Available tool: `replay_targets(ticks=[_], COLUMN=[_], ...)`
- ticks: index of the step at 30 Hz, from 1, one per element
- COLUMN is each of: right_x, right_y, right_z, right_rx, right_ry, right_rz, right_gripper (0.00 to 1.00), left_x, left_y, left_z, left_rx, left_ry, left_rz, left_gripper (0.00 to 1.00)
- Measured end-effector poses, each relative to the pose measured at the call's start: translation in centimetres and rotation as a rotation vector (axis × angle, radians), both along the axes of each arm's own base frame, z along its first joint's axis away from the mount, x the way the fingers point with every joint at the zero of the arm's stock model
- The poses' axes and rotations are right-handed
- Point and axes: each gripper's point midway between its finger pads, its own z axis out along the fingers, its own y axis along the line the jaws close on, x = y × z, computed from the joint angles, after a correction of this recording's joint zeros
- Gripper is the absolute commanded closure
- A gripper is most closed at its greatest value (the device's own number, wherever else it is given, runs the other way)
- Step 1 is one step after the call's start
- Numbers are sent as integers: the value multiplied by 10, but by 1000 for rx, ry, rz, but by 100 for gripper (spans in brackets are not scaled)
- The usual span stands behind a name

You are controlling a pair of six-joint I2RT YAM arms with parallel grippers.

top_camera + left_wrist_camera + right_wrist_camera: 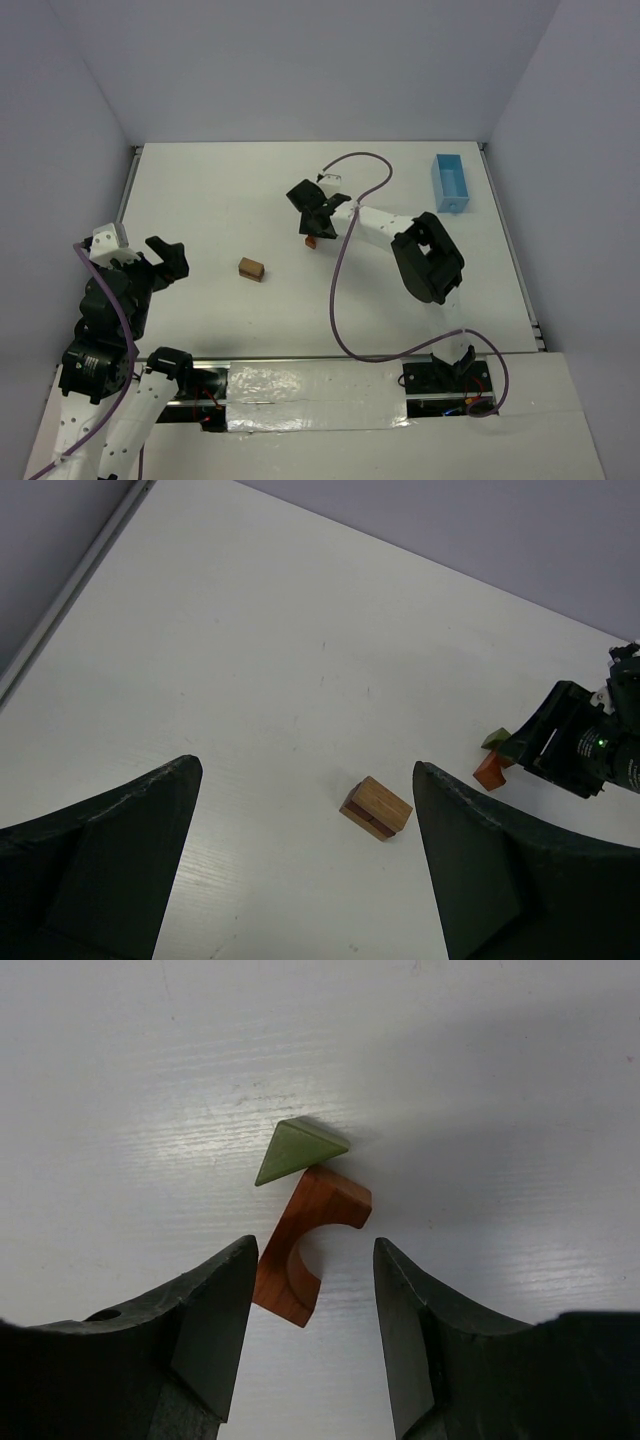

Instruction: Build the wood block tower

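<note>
Arch [305,1250] showing reddish-orange; wedge [297,1150] showing olive green; cube [376,808] showing tan with a dark brown band; tray [450,186] showing light blue; bench [230,200] showing white; jaws showing black.

Top external camera looked down from behind the near edge over the whole worktop [220,190], left wrist camera low by the left edge, faced the middle, right wrist camera close above the reddish arch block [305,1210], seen in all views.

My white table [220,200] carries a tan-brown wooden cube [251,269] near centre, a reddish wooden arch [305,1250] just beside a green wooden wedge [297,1150] farther back, and a light-blue rectangular tray [452,207] far right.
</note>
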Motion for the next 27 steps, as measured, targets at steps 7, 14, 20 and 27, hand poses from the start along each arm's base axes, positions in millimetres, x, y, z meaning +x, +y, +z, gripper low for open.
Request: replay_targets(ticks=[7,14,20,27], right_x=[6,3,-4,-15], right_y=[7,12,9,5], right_z=[-5,-10,-22,-26], right_rx=[16,39,45,69], right_ry=[8,30,58,65], right_rz=[-22,-17,-12,13], right_gripper=[46,59,69,93], left_x=[0,0,0,0], left_y=[0,0,0,-1], left_z=[0,0,0,0], left_rx=[0,0,0,-1], left_ry=[0,0,0,0], left_rz=[-1,-2,-2,-7], left_gripper=[1,1,1,0])
